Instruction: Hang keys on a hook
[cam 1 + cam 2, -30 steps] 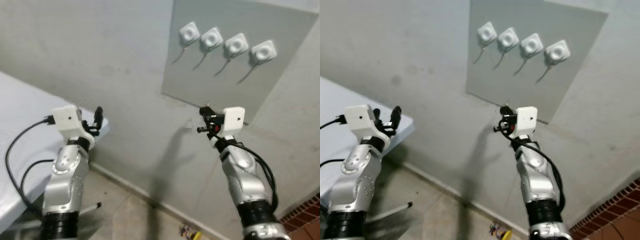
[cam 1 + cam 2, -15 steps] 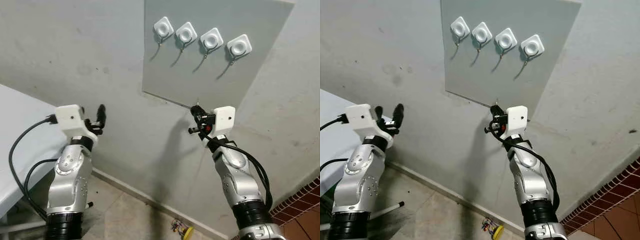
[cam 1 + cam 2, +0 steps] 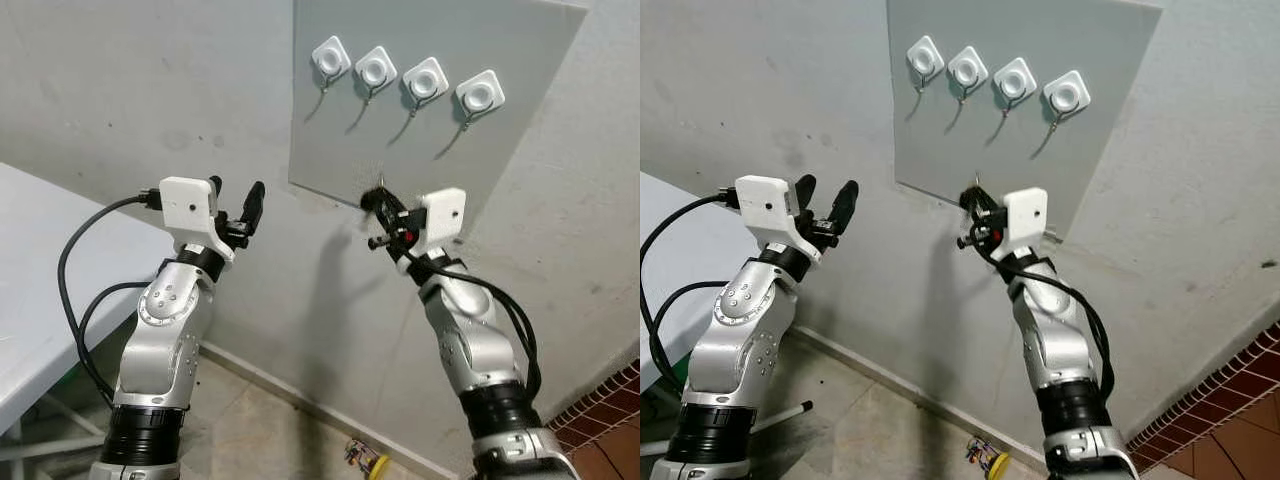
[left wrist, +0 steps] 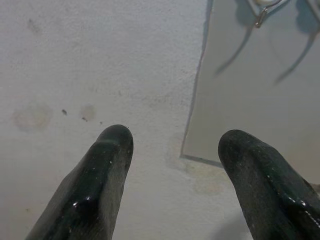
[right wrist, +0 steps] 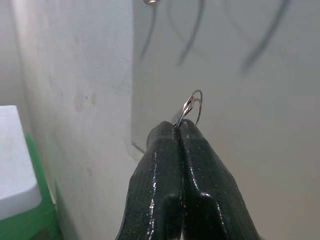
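A thin wire key ring [image 5: 194, 106] sticks out from the pinched fingertips of the right end effector [image 5: 178, 131], held near the lower edge of the grey board [image 3: 520, 110]. 4 white hooks [image 3: 404, 77] sit in a row above it, all bare.

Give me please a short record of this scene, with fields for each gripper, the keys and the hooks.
left gripper: open, raised toward the wall, holding nothing
right gripper: shut on the key ring, raised below the hooks
hooks: four white ones in a row on the grey board, nothing hanging on them
table: white, at robot's left
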{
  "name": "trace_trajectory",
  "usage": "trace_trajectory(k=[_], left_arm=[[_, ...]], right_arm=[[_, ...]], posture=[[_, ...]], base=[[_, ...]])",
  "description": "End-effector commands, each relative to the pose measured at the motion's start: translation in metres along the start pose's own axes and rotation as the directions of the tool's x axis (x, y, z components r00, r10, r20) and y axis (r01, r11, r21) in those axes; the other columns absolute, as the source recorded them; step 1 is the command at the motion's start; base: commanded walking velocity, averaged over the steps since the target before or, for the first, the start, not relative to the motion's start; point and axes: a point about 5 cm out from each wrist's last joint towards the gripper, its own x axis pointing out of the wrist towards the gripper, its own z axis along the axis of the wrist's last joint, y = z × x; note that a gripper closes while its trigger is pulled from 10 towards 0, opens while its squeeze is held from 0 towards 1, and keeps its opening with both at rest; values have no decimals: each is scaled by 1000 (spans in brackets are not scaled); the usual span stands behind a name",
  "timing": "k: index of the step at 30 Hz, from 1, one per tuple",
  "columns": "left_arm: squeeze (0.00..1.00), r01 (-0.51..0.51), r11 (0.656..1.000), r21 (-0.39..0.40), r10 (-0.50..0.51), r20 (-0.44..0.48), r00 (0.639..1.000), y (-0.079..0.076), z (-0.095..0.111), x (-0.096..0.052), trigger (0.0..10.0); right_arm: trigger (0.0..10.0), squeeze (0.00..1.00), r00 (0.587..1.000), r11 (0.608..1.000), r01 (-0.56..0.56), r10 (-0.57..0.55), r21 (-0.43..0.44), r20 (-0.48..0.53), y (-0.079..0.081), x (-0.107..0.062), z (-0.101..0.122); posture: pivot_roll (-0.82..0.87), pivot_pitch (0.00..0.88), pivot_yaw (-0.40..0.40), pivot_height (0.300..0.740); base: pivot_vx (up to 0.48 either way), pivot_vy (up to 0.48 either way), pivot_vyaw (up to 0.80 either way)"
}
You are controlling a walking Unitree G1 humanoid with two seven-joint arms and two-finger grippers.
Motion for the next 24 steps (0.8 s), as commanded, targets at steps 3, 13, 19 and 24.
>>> trace_trajectory(k=[3,13,19,24], left_arm=[[0,42,999,7,-42,23,999,-6,9,2,10000],[0,124,989,78,-127,42,991,-19,21,6,10000],[0,145,985,91,-150,52,987,-25,27,8,10000],[0,153,983,100,-160,61,985,-26,31,8,10000]], right_arm=[[10000,0,999,999,-36,36,-2,3,2,7,4],[10000,0,978,985,-172,169,15,122,16,37,38],[10000,0,968,986,-167,160,19,194,14,51,61],[10000,0,970,989,-134,119,57,212,8,57,67]], posture=[[-84,0,-55,740],[-76,0,-64,740],[-71,0,-67,740],[-69,0,-69,740]], base=[[0,0,0],[0,0,0],[0,0,0],[0,0,0]])
